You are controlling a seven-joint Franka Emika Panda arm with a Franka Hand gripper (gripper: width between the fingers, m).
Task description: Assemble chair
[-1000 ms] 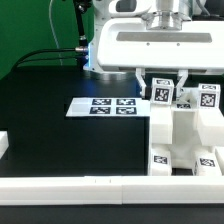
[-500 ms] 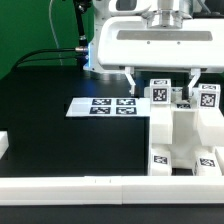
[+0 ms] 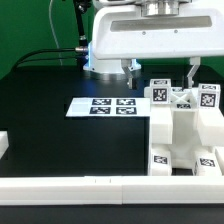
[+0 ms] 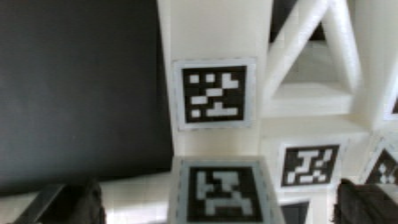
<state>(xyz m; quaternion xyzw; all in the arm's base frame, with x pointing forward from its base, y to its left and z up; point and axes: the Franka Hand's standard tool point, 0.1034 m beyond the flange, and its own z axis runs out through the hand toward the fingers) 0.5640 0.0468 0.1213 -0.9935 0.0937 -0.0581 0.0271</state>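
Note:
The partly built chair (image 3: 180, 130) stands at the exterior view's right. It is a white blocky structure with several black-and-white tags on its top and front faces. My gripper (image 3: 162, 70) hangs open just above its tagged top parts, one finger on each side and touching nothing. In the wrist view a white upright of the chair (image 4: 214, 40) with a square tag fills the middle. A second tagged face lies between my spread fingertips (image 4: 71, 205), and the gripper (image 4: 222, 207) holds nothing.
The marker board (image 3: 103, 105) lies flat on the black table, to the left of the chair in the exterior view. Long white border rails (image 3: 70, 187) run along the front edge, with a short piece (image 3: 4, 145) at the left. Black cables (image 3: 50, 52) trail at the back left.
The jaws went from closed around the chair's tagged top part to wide open. The gripper has lifted a little, and the chair stays where it was.

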